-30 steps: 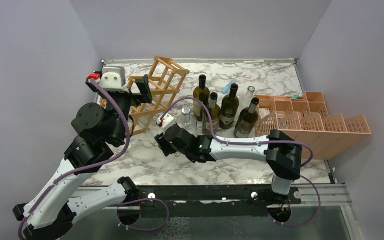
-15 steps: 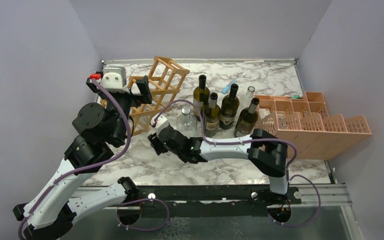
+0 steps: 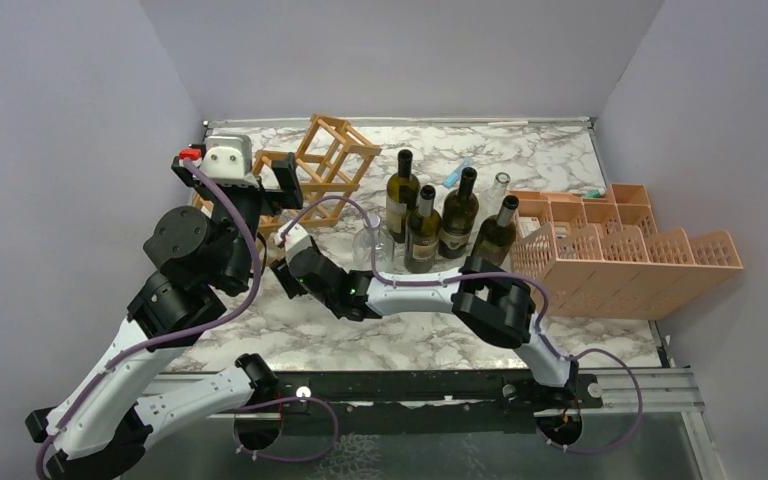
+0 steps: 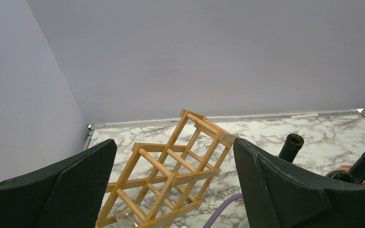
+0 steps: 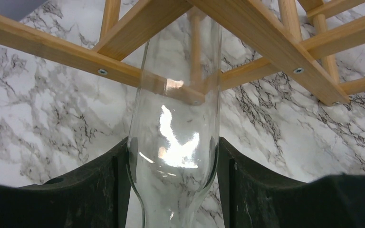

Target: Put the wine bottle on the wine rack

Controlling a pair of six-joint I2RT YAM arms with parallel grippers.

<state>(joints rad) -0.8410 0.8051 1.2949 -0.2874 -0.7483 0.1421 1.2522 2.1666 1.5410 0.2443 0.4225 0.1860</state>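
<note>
Beside the left rear wall, on the marble worktop [image 3: 290, 325]: a clear wine bottle [image 5: 176, 137] held at the wine rack [image 3: 325, 165].
The right claw [image 5: 173, 161] was closed on the bottle's glass body, one dark finger pressed against each side. The bottle pointed away from the wrist toward the crossed bars at the rack's near lower edge. Those bars showed through the glass, and whether the bottle touched them could not be told. The rack sat at an angle to the worktop's edges. The left claw [image 4: 173, 147] hovered above and in front of the rack, spread wide with nothing between its fingers. To the right four dark bottles [image 3: 459, 215] stood upright in a cluster, with a salmon-pink crate [image 3: 625, 255] beyond them.
</note>
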